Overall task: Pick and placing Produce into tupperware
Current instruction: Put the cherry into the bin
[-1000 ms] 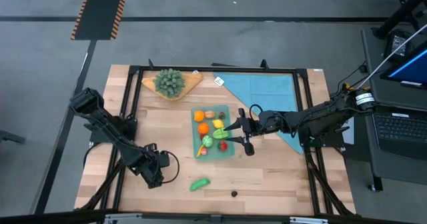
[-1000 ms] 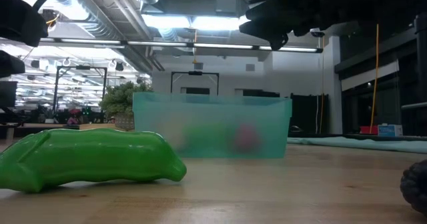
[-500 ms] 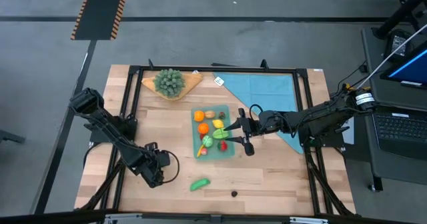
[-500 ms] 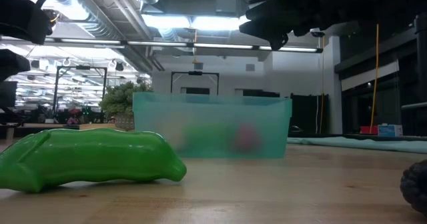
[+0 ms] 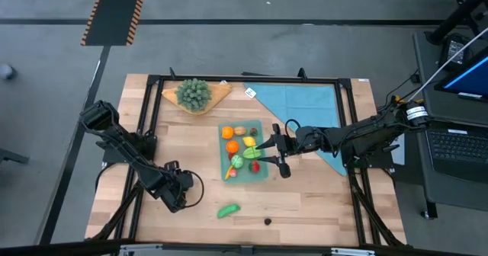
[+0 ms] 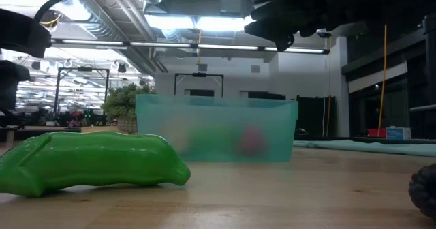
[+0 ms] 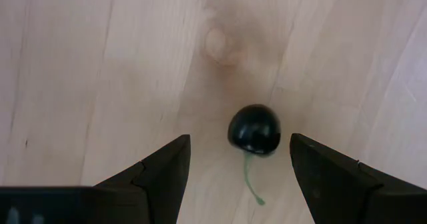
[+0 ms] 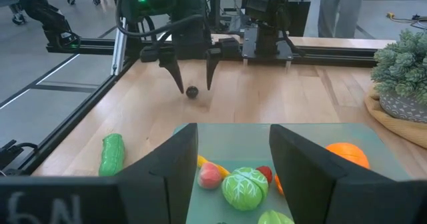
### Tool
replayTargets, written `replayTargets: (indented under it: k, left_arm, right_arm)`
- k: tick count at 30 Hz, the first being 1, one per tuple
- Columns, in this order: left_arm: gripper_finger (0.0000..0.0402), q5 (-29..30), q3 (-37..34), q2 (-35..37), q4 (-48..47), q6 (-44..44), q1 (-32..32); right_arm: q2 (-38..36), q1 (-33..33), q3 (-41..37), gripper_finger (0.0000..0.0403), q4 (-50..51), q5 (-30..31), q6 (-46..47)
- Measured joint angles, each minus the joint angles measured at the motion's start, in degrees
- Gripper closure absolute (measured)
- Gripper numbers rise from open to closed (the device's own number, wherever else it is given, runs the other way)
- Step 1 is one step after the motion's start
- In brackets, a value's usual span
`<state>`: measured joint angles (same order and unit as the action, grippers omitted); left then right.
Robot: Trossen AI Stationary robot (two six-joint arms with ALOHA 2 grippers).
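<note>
Wooden table (image 5: 305,203), lower-left of high view: left gripper (image 7: 237,161) fingers spread astride dark cherry (image 7: 254,129) — pre-grasp; right gripper (image 5: 268,155) open, empty, over tupperware (image 5: 262,175) at centre, just unloaded, I judge.

Overhead view straight down, low view level across the tupperware (image 6: 216,129), wrist views near, both showing dark cherry (image 7: 254,129).

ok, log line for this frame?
left gripper: open, straddling dark cherry on table | right gripper: open, over tupperware | green pod: loose on table
</note>
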<state>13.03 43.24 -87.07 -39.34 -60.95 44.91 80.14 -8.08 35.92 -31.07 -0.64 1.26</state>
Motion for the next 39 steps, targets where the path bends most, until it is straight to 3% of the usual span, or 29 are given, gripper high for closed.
replayTargets:
  k: [7,29,39]
  left_arm:
    - [0.0154,3.4,0.0,0.0,0.9,0.1,0.0]
    - [0.0155,2.7,0.2,-3.5,1.8,1.1,0.0]
    - [0.0220,0.9,0.1,-3.6,2.4,1.0,0.0]
  right_arm:
    - [0.0,0.0,0.0,0.0215,0.0,0.0,0.0]
    - [0.0,0.0,0.0,0.0215,-0.3,0.0,0.0]
    - [0.0,0.0,0.0,0.0215,-0.4,0.0,0.0]
